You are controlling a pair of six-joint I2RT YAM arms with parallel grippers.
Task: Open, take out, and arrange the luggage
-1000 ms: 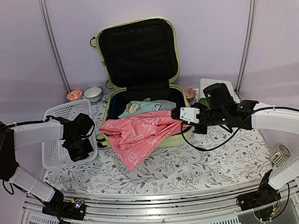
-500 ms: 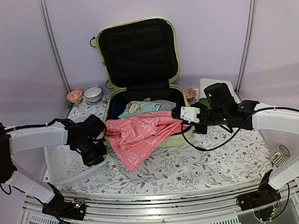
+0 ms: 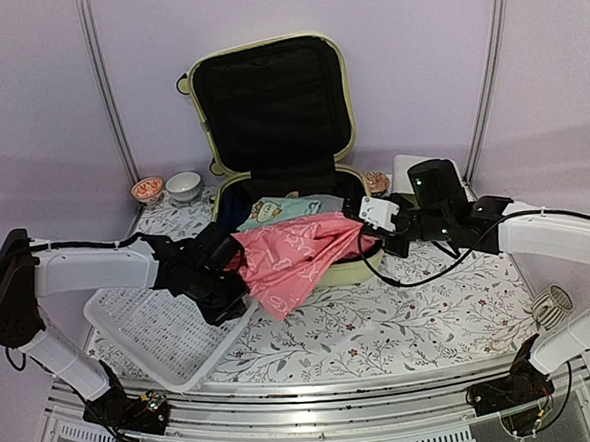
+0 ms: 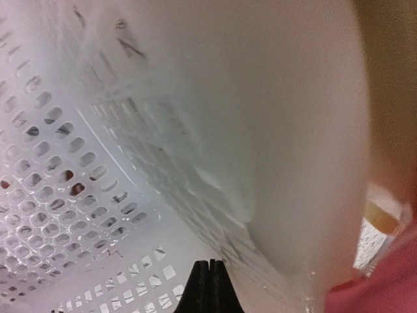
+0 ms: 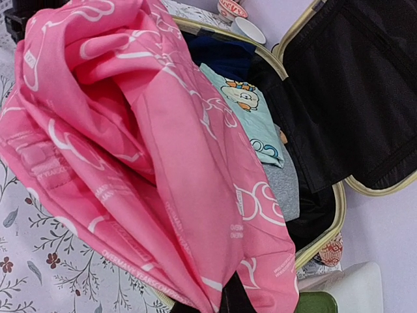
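The unpacking step is under way. The luggage (image 3: 268, 107) is sitting at the back of the counter (image 3: 401, 320) with its lid standing upright. The right tool (image 5: 233, 298) is pinching a pink cloth (image 3: 292, 261) and holding it up over the front rim, with most of the fabric hanging outside. The left tool (image 4: 210, 285) is clenched on nothing inside a white basket (image 3: 167, 334), which is lying tilted just beside the cloth (apparently the place meant to receive it).

Next, I judge, the cloth needs carrying over the basket and letting go, with its trailing end kept from snagging the rim.

A blue-green shirt (image 5: 244, 107) and darker clothes are still lying inside, partly covered by the cloth. The left wrist view is blurring into white plastic, but no rim is being pinched.
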